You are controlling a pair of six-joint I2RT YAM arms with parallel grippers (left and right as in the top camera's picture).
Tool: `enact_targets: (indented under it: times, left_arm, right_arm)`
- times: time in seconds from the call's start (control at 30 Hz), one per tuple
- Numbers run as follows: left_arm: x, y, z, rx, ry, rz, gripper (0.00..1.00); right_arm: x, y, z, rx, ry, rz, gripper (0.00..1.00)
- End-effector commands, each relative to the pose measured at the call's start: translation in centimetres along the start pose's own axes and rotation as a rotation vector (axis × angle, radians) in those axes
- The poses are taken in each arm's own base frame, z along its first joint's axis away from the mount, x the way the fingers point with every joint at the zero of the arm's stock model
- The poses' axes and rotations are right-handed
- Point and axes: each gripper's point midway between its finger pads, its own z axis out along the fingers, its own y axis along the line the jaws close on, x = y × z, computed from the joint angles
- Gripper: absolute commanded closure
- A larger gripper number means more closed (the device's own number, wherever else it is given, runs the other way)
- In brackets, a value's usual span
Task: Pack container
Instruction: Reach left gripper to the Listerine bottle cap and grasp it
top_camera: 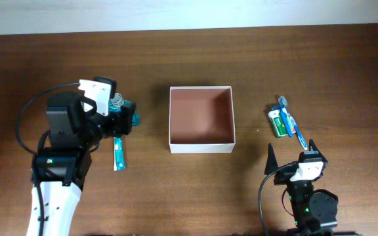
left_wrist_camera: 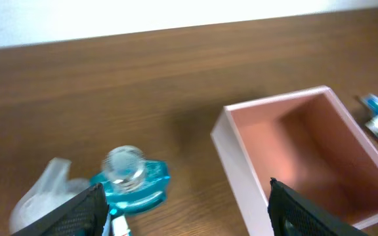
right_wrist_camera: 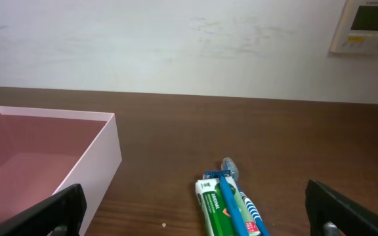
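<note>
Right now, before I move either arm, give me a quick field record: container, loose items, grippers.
container: table centre, empty
mouthwash bottle: left of container, under left arm
slim blue item: flat on table, near the bottle
green toothpaste pack: right of container
toothbrush: lying across the pack
left gripper: open, holding nothing
right gripper: open, holding nothing

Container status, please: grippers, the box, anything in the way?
Left gripper open, over teal bottle. Right gripper open, holding nothing. Container empty, mid-table between arms. Nothing blocking it.
</note>
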Motion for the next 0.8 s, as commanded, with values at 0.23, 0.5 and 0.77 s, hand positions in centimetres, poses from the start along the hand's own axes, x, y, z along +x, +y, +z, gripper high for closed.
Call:
enact_targets:
  times: [0.23,0.5,0.77]
  left_arm:
    - [1.5,3.4,3.6,-0.163,0.072,-0.149,0.22]
    - [1.5,3.6,6.2,-0.248,0.078,-0.062,0.23]
    - [2.1,4.0,6.8,-0.341,0.105,0.005,0.24]
  right_arm:
    - [0.3,-0.3,0.0,0.014,0.006,0.001,0.02]
    - [0.3,-0.3,0.0,0.014,0.006,0.001,0.01]
    - [0.3,-0.3,0.0,0.014,0.006,0.001,0.01]
